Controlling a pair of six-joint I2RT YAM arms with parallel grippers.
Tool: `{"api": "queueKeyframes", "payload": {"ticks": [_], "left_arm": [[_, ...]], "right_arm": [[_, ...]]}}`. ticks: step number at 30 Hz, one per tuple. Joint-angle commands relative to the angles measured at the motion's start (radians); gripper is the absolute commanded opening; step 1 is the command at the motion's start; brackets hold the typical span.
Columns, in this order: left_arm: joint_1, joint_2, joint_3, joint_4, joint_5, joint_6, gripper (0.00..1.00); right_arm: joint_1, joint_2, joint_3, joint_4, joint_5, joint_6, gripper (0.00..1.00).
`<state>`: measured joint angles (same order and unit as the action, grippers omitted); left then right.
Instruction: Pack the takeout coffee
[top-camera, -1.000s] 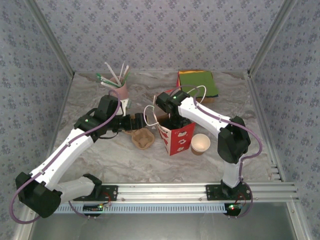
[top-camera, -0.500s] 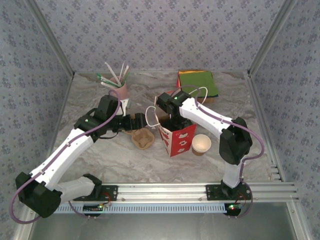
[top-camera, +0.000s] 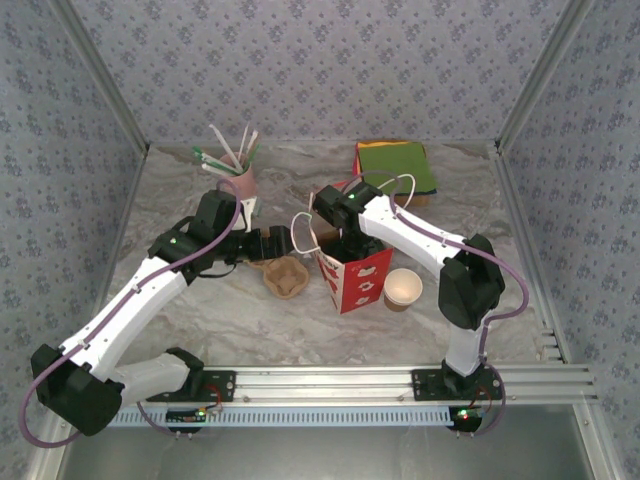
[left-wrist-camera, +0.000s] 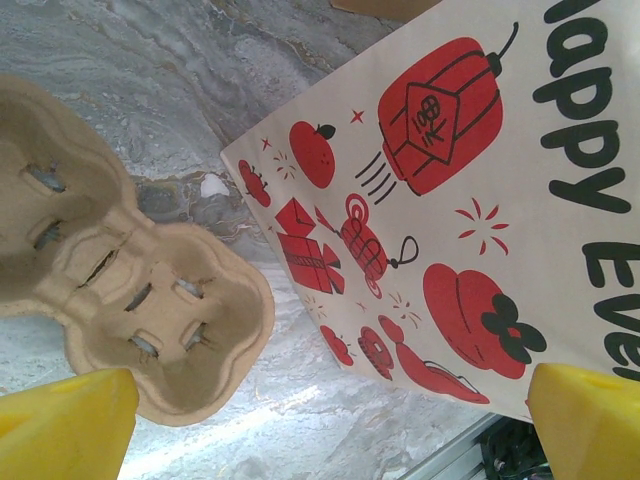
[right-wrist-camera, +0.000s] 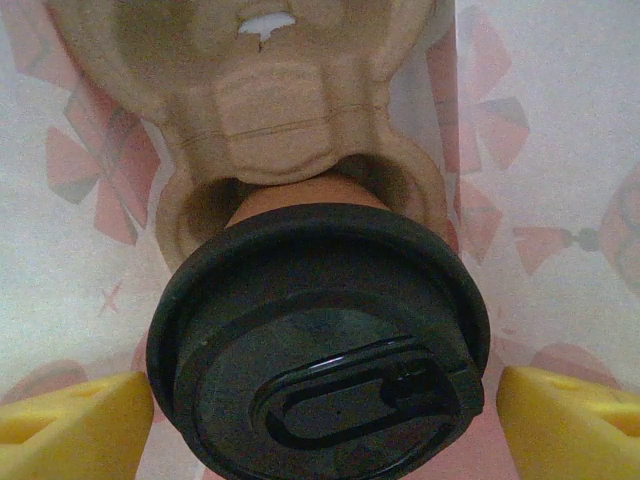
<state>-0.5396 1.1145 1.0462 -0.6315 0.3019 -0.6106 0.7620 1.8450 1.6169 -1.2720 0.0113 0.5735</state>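
The takeout coffee (right-wrist-camera: 320, 350), a brown cup under a black lid, sits in a pocket of a pulp carrier (right-wrist-camera: 270, 110) inside the red-and-white paper bag (top-camera: 358, 280). My right gripper (right-wrist-camera: 325, 420) reaches down into the bag's mouth (top-camera: 345, 245). Its yellow fingers (right-wrist-camera: 70, 425) press the lid's rim from both sides. My left gripper (top-camera: 283, 243) hovers open beside the bag's left face (left-wrist-camera: 450, 200), nothing between its yellow fingertips (left-wrist-camera: 65, 425). A second, empty pulp carrier (top-camera: 284, 277) lies on the table just left of the bag.
A lidless brown cup (top-camera: 402, 288) with a cream inside stands right of the bag. A pink cup of straws (top-camera: 240, 185) is at the back left, and a stack of coloured napkins (top-camera: 396, 165) at the back right. Patterned walls enclose the marble table (top-camera: 200, 320).
The right arm has shifted slightly to the right over the bag, its gripper still inside. The left arm has not moved.
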Motion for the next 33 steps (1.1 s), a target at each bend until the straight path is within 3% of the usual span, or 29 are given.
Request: {"api": "queueKeyframes", "payload": {"ticks": [1,33], "left_arm": [[-0.005,-0.002,0.000,0.004,-0.006,0.011,1.00],[-0.002,-0.006,0.010,-0.010,-0.029,0.018,1.00]], "right_arm": [[0.005,-0.033,-0.007,-0.040,0.017,0.025,0.91],[0.011,-0.061,0.047,-0.075,0.036,0.038,0.91]]}}
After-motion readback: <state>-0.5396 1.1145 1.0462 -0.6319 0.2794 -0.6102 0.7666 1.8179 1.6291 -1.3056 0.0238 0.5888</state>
